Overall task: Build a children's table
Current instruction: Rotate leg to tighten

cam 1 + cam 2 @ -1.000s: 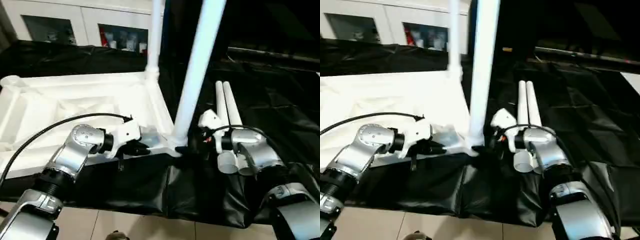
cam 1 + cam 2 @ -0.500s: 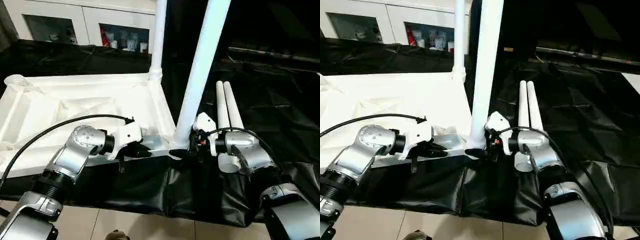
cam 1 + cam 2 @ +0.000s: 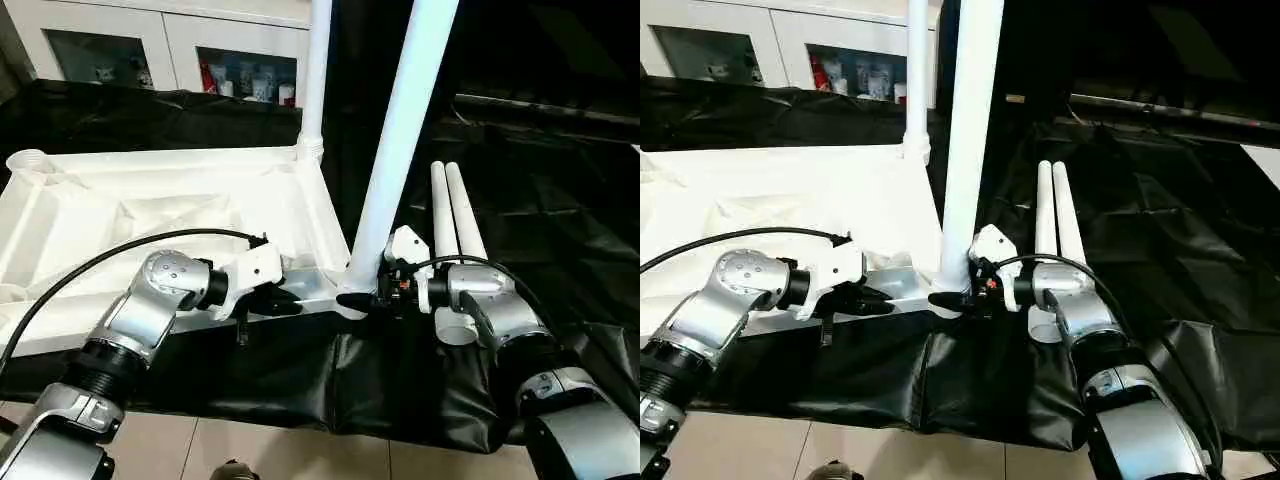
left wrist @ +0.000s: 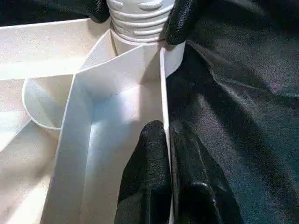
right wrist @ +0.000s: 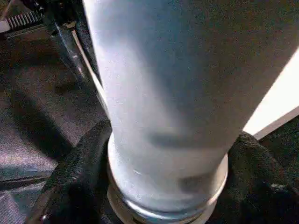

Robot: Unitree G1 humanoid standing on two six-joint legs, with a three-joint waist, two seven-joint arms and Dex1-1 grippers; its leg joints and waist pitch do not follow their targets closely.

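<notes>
The children's table top [image 3: 150, 210] lies upside down on a black cloth, ribbed side up. One white leg [image 3: 318, 70] stands in the far right corner socket. A second leg [image 3: 400, 150] stands in the near right corner. My left gripper [image 3: 290, 303] is shut on the top's near rim [image 4: 164, 93], which its fingers [image 4: 149, 158] pinch. My right gripper [image 3: 355, 299] grips the near leg's base [image 5: 159, 93], one black finger [image 5: 79, 177] on each side. Two loose legs [image 3: 450, 220] lie side by side on the cloth, right of the top.
The black cloth [image 3: 540, 200] covers the work surface and hangs over its near edge, with pale floor [image 3: 250, 450] below. A white cabinet with glass doors [image 3: 150, 50] stands behind. My left arm's black cable [image 3: 90, 265] arcs over the top.
My right gripper has moved left from beside the loose legs to the near leg's base, and its fingers have drawn in around it. The left gripper has stayed on the rim.
</notes>
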